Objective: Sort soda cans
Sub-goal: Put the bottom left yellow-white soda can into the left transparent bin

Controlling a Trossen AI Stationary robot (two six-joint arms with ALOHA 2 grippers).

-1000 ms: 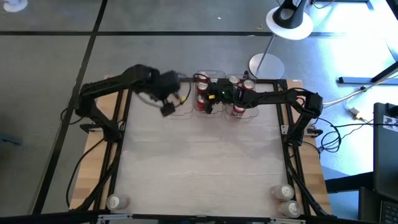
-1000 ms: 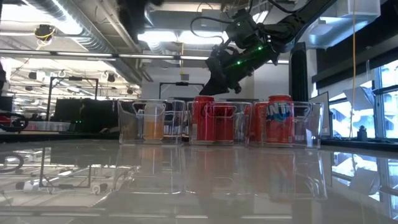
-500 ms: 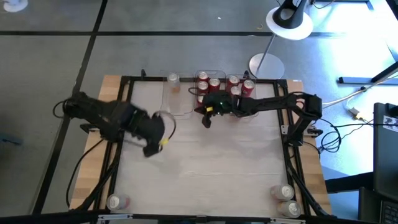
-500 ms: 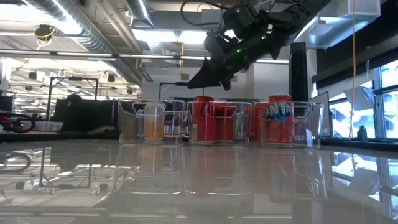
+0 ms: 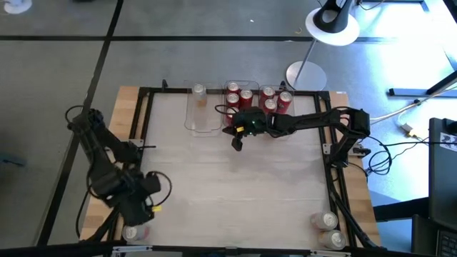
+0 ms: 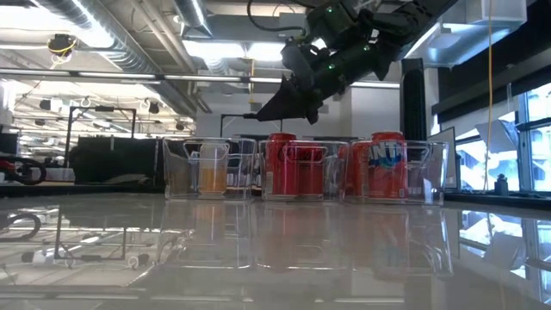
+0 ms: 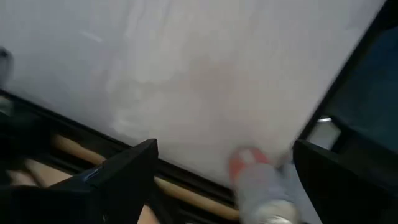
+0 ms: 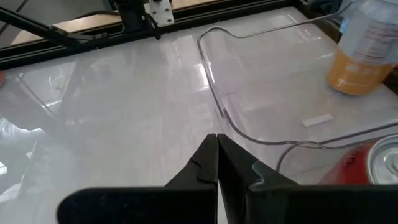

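Observation:
Several red soda cans (image 5: 246, 95) stand in clear bins (image 5: 275, 107) at the table's far edge. A pale container with orange contents (image 8: 364, 56) stands in the leftmost bin (image 5: 202, 114). One pale grey can with a red bottom end stands at the near-left corner (image 5: 134, 232). Two more cans (image 5: 327, 221) stand at the near-right corner. My left gripper (image 7: 224, 155) is open and hovers over the near-left can (image 5: 146, 207), apart from it. My right gripper (image 8: 217, 140) is shut, raised above the table just in front of the bins (image 6: 258, 116).
A black frame (image 5: 143, 128) runs around the table's edges, with wooden borders beside it. A lamp base (image 5: 305, 75) stands beyond the far edge. The wide white middle of the table (image 5: 235, 185) holds nothing between the bins and the near corners.
My left arm has swept from beside the leftmost bin at the far edge, across the table's left side, to the near-left corner above the lone can. My right gripper has drawn back from among the cans in the bins toward the near edge.

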